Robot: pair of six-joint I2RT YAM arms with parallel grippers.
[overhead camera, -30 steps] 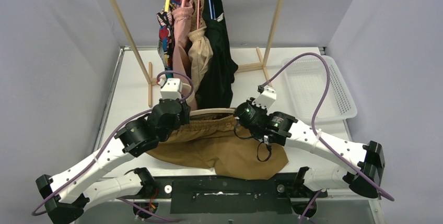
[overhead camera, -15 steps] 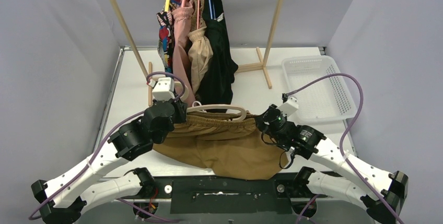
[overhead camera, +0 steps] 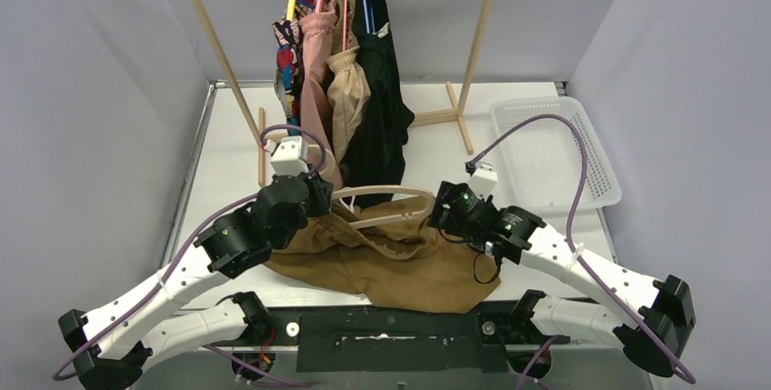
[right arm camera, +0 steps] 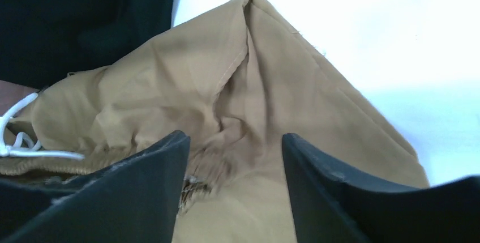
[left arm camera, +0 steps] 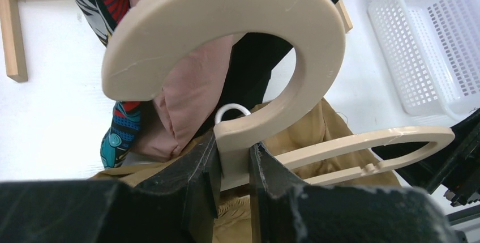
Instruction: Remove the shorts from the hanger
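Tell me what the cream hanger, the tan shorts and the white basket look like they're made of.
The hanger: likely moulded plastic, matte cream, with smooth rounded edges and faint scratch lines. The tan shorts: soft woven cloth, matte; it creases, drapes and shows a stitched seam. The basket: probably plastic, glossy white, with a regular moulded grid of holes.

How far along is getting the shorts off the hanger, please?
About half done: the right end of the hanger is out of the tan shorts, the left part still inside the waistband. In hand: the left gripper clamps the hanger neck; the right gripper hangs open over the cloth. Left: freeing the rest of the waistband; four other pairs hang on the rack.
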